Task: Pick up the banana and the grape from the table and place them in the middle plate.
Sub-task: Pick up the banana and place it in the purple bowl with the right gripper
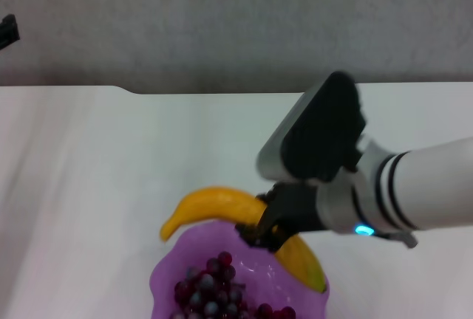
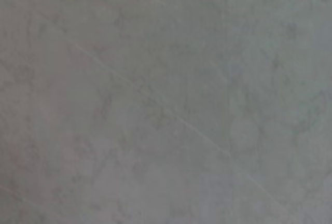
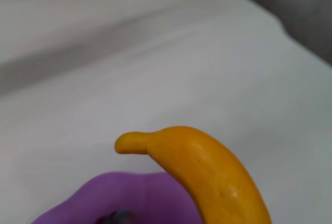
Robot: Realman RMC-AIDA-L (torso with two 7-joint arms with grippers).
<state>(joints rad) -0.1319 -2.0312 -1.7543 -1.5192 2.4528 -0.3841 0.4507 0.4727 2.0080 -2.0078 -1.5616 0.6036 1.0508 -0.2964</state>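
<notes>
One right hand apparently grips the banana over the middle plate, grape inside.

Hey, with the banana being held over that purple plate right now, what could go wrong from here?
The banana sits across the far rim of the middle plate, its stem end out over the table. Released there, it might tip or roll off. The grape bunch already fills the plate's middle, so lowering the right gripper further could press the banana onto it.
</notes>
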